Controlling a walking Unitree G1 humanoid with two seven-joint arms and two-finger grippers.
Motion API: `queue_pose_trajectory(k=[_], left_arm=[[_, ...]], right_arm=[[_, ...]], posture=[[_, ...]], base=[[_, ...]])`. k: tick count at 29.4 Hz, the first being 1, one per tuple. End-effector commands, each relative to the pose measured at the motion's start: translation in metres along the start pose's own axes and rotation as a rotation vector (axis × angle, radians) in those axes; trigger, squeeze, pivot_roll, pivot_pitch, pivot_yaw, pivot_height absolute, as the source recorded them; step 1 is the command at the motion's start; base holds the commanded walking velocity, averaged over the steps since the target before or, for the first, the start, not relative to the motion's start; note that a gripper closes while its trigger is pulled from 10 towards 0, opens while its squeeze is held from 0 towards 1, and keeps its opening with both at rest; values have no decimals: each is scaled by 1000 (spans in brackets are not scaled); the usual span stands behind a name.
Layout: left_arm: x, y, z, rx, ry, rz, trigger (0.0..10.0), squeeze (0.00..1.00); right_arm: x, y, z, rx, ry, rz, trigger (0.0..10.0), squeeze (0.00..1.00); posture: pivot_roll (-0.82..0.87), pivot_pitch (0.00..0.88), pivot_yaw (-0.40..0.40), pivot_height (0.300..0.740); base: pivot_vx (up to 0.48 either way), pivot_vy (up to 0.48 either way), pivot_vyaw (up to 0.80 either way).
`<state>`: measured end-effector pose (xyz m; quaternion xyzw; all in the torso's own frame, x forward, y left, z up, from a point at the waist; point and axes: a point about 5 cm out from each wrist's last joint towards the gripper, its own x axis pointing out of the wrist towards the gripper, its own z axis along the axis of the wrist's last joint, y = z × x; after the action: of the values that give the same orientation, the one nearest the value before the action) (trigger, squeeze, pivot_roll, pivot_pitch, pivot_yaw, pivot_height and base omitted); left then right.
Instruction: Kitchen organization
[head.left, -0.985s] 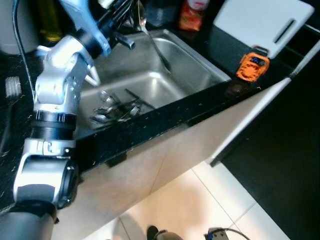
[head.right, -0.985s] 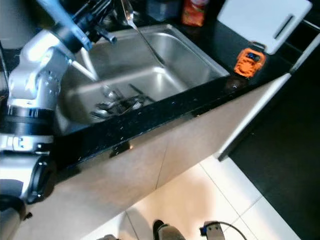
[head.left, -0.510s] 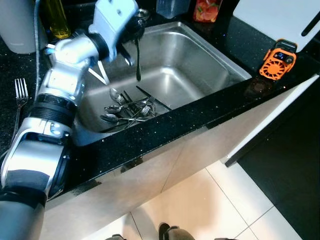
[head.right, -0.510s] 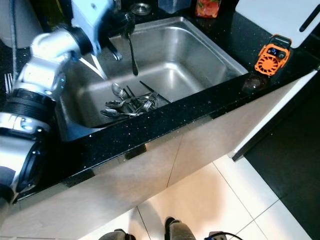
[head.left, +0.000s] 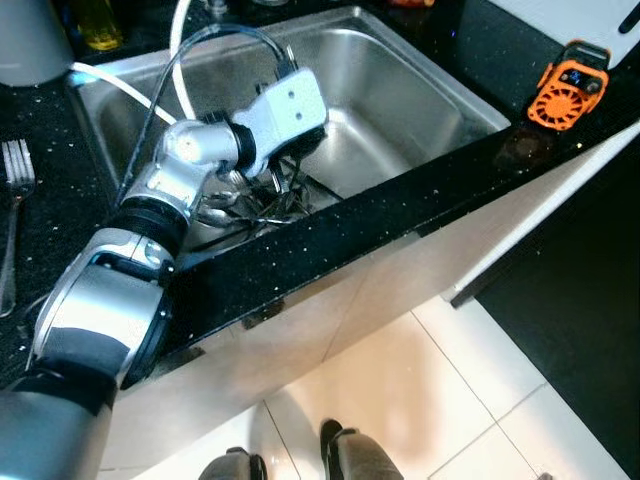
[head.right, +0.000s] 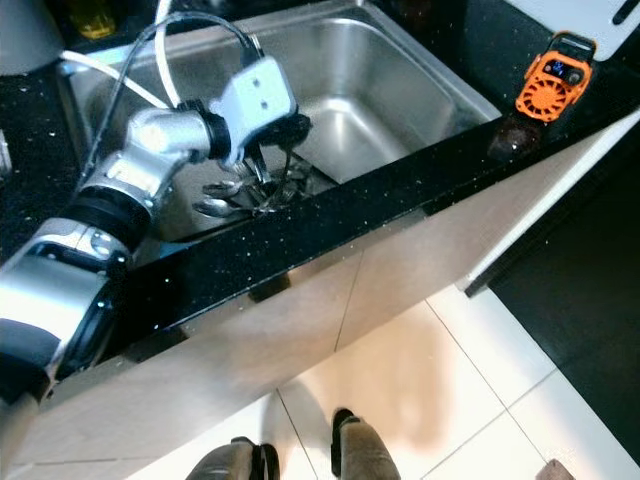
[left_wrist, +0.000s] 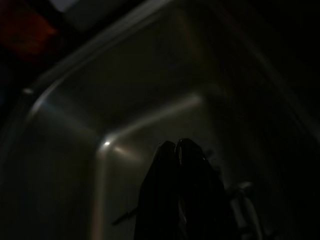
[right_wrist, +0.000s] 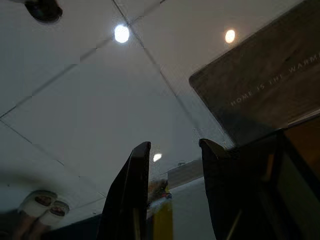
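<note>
Several spoons and forks (head.right: 245, 195) lie heaped on the floor of the steel sink (head.left: 400, 90), near its front wall. The left gripper (head.right: 285, 150) reaches down into the sink and sits right over that heap; in the left wrist view its fingers (left_wrist: 172, 200) are pressed together with nothing visible between them. One fork (head.left: 12, 215) rests on the black desk (head.left: 60, 210) to the sink's left. An orange gadget (head.left: 568, 85) stands on the desk at the far right. The right gripper (right_wrist: 172, 147) points at tiled floor (right_wrist: 80, 100), fingers parted and empty.
</note>
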<state>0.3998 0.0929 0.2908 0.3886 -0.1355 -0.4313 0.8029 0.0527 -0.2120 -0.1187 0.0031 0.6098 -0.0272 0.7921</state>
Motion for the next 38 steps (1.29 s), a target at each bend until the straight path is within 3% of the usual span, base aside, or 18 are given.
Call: queue_pose_trajectory(k=[1,2,6,10,11,12,15,16,17,18,19,24,31,32,33,34,36,38], left_arm=[[6,-6,3,30,2,-56,10000,20],[8,-11,0,27,18,-85,10000,1000],[9,-15,-4,30,37,-125,10000,1000],[1,1,3,79,15,-78,10000,1000],[-3,10,9,84,-5,-49,10000,831],[-9,21,16,105,-27,-14,10000,0],[-26,53,40,135,-111,105,10000,0],[-26,53,40,135,-111,105,10000,0],[-39,72,54,151,-157,207,10000,0],[-39,72,54,151,-157,207,10000,0],[-49,84,61,163,-181,300,10000,0],[-66,92,62,156,-209,456,10000,0],[-97,86,36,70,-103,752,10000,0],[-101,85,31,34,-85,799,10000,0],[-113,75,17,-115,-42,925,10000,0],[-113,75,17,-115,-42,925,10000,0],[-120,53,4,-263,9,1020,10000,0],[-120,42,0,-322,27,1048,10000,0]], right_arm=[[-3,-3,-16,31,37,-3,10000,0],[-3,-3,-19,35,40,-3,10000,0],[-3,-2,-20,39,40,-3,10000,0],[0,1,-2,35,4,9,10000,0],[1,2,4,32,-9,13,10000,0],[2,4,11,26,-22,19,10000,0],[4,8,28,7,-51,33,10000,0],[4,8,28,7,-51,33,10000,0],[5,11,37,-7,-67,44,10000,0],[5,11,37,-7,-67,44,10000,0],[5,14,44,-19,-80,56,10000,0],[5,17,59,-41,-114,84,10000,0],[5,18,73,-95,-134,102,10000,0],[5,18,74,-98,-134,107,10000,0],[5,18,77,-100,-136,110,10000,0],[5,18,77,-100,-136,110,10000,0],[5,19,80,-105,-137,115,10000,0],[5,19,81,-107,-137,117,10000,0]], posture=[[-130,337,-1,740],[-131,337,-1,740],[-129,327,0,740],[-109,294,-2,740],[-94,277,-5,740],[-80,262,-9,740],[-47,235,-17,740],[-47,235,-17,740],[-20,217,-28,740],[-20,217,-28,740],[-3,202,-38,740],[27,171,-61,740],[64,154,-73,740],[67,151,-74,740],[81,146,-79,740],[81,146,-79,740],[94,144,-84,740],[100,143,-86,740]], base=[[0,0,0],[0,0,0],[0,0,0],[0,0,0],[0,0,0],[0,0,0],[0,0,0],[0,0,0],[0,0,0],[0,0,0],[0,0,0],[0,0,0],[0,0,297],[0,0,800],[0,0,800],[0,0,800],[0,0,800],[0,0,800]])
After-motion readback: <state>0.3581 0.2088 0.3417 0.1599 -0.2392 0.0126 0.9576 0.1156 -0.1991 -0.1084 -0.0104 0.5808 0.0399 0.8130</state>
